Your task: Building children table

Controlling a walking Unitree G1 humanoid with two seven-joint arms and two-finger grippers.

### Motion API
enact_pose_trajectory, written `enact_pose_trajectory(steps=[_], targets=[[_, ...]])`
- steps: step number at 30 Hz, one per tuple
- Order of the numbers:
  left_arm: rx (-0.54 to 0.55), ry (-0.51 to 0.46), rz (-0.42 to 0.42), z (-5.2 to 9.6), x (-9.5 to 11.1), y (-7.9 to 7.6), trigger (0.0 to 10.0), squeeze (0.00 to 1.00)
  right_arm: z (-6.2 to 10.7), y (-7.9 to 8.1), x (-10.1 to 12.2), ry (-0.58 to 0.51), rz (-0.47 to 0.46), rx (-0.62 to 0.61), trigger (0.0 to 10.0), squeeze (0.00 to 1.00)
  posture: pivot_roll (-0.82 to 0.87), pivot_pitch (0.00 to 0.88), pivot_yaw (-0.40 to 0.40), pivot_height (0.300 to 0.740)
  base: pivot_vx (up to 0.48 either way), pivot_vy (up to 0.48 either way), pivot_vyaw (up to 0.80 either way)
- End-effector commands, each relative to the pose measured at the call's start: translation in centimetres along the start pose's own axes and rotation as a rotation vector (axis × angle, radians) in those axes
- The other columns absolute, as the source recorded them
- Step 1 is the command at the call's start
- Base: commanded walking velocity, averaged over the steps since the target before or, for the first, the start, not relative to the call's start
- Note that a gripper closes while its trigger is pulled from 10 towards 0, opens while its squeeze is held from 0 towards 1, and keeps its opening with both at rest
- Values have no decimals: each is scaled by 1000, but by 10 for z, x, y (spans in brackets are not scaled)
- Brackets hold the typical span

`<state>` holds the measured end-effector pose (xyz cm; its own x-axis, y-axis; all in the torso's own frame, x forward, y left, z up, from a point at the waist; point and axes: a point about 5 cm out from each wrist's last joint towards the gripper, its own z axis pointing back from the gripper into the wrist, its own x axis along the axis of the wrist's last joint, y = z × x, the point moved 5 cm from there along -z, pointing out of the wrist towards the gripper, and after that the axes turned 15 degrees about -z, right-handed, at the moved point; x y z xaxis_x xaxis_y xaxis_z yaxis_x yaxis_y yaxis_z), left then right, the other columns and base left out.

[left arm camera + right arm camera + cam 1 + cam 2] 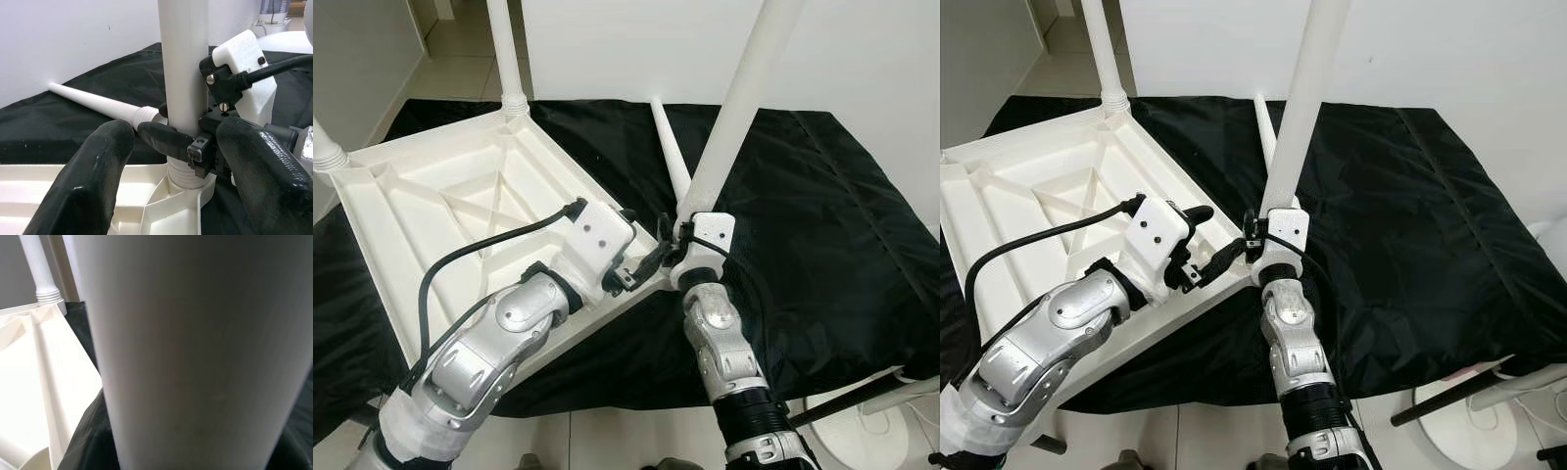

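Left claw reaches across the near corner of the upturned white tabletop, its two black fingers spread wide and gripping nothing, one on either side of the corner socket. Ribbed on its underside, the tabletop lies upside down on a black cloth, with two legs already standing in its corners: one at the far left edge and one at the far corner. At the near corner stands a third white leg, upright and slightly tilted, its threaded foot seated in the socket. Right claw is closed around this leg just above the socket. Behind it, a fourth, loose leg lies flat on the cloth, tapered end pointing away. Left wrist view adds the thread rings at the base of the held leg, the right claw's finger wrapped around that leg, and the loose leg's threaded end near it. Right wrist view gives a close surface of the held leg, with the far corner leg beyond.
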<state>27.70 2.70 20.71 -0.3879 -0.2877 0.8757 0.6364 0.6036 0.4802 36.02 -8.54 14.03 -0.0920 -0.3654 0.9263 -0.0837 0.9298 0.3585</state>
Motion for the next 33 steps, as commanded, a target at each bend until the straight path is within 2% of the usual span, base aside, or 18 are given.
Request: enact_pose_trajectory(steps=[1, 5, 6, 7, 8, 10, 12, 17, 18, 21, 25, 27, 29, 33], targets=[[-119, -38, -12, 2, 7, -14, 10000, 0, 9, -5, -23, 79, -35, -35, 10000, 0, 32, 1, -41, 740, 0, 0, 0], [-119, -38, -12, 2, 6, -14, 10000, 0, 9, -4, -21, 70, -45, -18, 10000, 0, 32, 1, -41, 740, 0, 0, 0], [-121, -38, -10, 2, 6, -15, 10000, 0, 10, -2, -19, 67, -76, 19, 10000, 863, 32, 1, -41, 740, 0, 0, 0], [-121, -38, -10, 2, 6, -15, 10000, 0, 10, -2, -19, 67, -76, 19, 10000, 863, 32, 1, -41, 740, 0, 0, 0], [-122, -38, -10, 2, 6, -16, 10000, 0, 10, -2, -11, 30, -91, 55, 10000, 1000, 33, 0, -41, 740, 0, 0, 0], [-125, -37, -10, 1, 6, -16, 10000, 0, 8, -5, 4, -32, -78, 107, 10000, 1000, 30, 0, -39, 740, 0, 0, 0], [-125, -37, -10, 1, 6, -16, 10000, 0, 8, -5, 4, -32, -78, 107, 10000, 1000, 30, 0, -39, 740, 0, 0, 0], [-127, -28, -11, -1, 4, -18, 10000, 0, 3, -19, 16, -55, -21, 145, 10000, 1000, 26, 0, -38, 740, 0, 0, 0], [-127, -23, -10, -2, 2, -18, 10000, 0, 2, -22, 17, -39, -11, 171, 10000, 0, 26, 0, -38, 740, 0, 0, 0], [-127, -19, -10, -2, 2, -19, 10000, 0, 2, -23, 16, -27, -6, 190, 10000, 0, 26, 0, -38, 740, 0, 0, 0], [-140, 10, 3, -4, -8, -27, 10000, 0, 3, -27, 16, 35, 49, 333, 10000, 0, 16, 0, -35, 740, 0, 0, 0], [-140, 10, 3, -4, -8, -27, 10000, 0, 3, -27, 16, 35, 49, 333, 10000, 0, 16, 0, -35, 740, 0, 0, 0], [-127, 58, -4, -6, -24, -30, 10000, 0, 2, -32, 17, 80, 93, 430, 10000, 0, 4, 0, -30, 740, 0, 0, 0], [-104, 93, -20, -9, -35, -31, 10000, 0, 1, -34, 17, 113, 118, 494, 10000, 0, 4, 0, -30, 740, 0, 0, 0]])
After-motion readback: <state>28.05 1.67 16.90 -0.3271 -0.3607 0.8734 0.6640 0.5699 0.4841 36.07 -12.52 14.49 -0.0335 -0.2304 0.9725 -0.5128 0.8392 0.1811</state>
